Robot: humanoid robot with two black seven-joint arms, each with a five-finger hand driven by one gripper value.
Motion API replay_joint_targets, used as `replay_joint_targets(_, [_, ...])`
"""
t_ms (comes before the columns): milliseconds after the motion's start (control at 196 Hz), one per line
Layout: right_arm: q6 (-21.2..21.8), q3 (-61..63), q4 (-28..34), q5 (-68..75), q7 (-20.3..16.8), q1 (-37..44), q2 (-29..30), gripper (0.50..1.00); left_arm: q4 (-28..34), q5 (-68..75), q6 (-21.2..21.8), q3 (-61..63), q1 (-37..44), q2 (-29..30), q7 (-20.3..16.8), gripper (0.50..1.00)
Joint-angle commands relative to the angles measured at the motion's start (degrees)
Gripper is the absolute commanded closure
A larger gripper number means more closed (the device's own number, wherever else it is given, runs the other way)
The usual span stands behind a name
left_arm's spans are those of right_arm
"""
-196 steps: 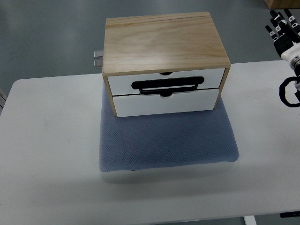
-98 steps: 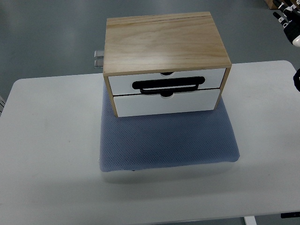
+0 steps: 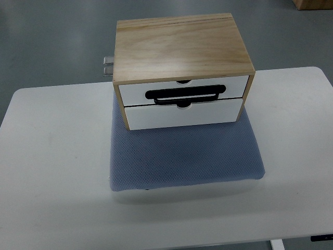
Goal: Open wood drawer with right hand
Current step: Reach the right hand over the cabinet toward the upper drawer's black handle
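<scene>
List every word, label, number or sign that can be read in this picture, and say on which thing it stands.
None: no readable text shows anywhere.
Wood box: plain grain, no print.
Two white drawers: blank fronts; only a black handle, no label.
Blue mat: dotted weave, no mark.
White table: bare, no sign.
Metal part at the box's left side: too small to tell if it bears any mark.

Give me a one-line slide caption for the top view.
Wooden two-drawer box on a blue mat, both drawers shut, black handle untouched; no robot hand in view.
</scene>
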Motion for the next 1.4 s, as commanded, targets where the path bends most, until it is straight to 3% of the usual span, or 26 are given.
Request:
replay_joint_targets(0, [2.3, -5.1, 4.9, -6.3, -0.4, 6.1, -0.8, 0.556, 0.0, 0.0, 0.1, 0.0, 0.0, 0.0, 0.0, 0.500])
replay_joint_targets(56, [2.4, -5.4, 5.4, -7.0, -0.4, 6.5, -0.8, 0.556, 0.0, 0.0, 0.0, 0.0, 0.0, 0.0, 0.0, 0.500])
replay_joint_targets(61, [4.1, -5.5, 6.8, -11.0, -0.6, 8.3, -0.8, 0.556, 0.0, 0.0, 0.1, 0.0, 0.0, 0.0, 0.0, 0.500])
replay_joint_targets(127, [7.5, -5.3, 7.0, -15.5, -1.6, 10.1, 0.1, 0.556, 0.0, 0.0, 0.0, 0.0, 0.0, 0.0, 0.0, 0.500])
replay_joint_targets(301, [16.9, -6.2, 10.4, -18.0, -2.8, 13.7, 0.9, 0.556, 0.0, 0.0, 0.1, 0.0, 0.0, 0.0, 0.0, 0.500])
replay_joint_targets(576, [17.0, -6.9, 17.1, -23.7, -2.9, 16.2, 0.4, 0.556, 0.0, 0.0, 0.0, 0.0, 0.0, 0.0, 0.0, 0.500])
replay_joint_targets(602, [17.0, -9.1, 20.5, -25.1, -3.3, 17.7, 0.3, 0.556, 0.0, 0.0, 0.0, 0.0, 0.0, 0.0, 0.0, 0.500])
replay_joint_targets(688, [17.0, -10.4, 22.0, -26.2, -3.8, 18.5, 0.5, 0.558, 0.0, 0.0, 0.0, 0.0, 0.0, 0.0, 0.0, 0.500])
replay_joint_targets(750, [17.0, -14.9, 25.3, -30.4, -6.5, 19.8, 1.8, 0.556, 0.0, 0.0, 0.0, 0.0, 0.0, 0.0, 0.0, 0.500])
replay_joint_targets(1086, [17.0, -18.3, 30.0, -35.2, -10.1, 23.7, 6.7, 0.558, 0.0, 0.0, 0.0, 0.0, 0.0, 0.0, 0.0, 0.500])
replay_joint_targets(1397, [17.0, -18.6, 31.8, -33.0, -12.6, 22.1, 11.7, 0.560, 0.0, 0.0, 0.0, 0.0, 0.0, 0.0, 0.0, 0.500])
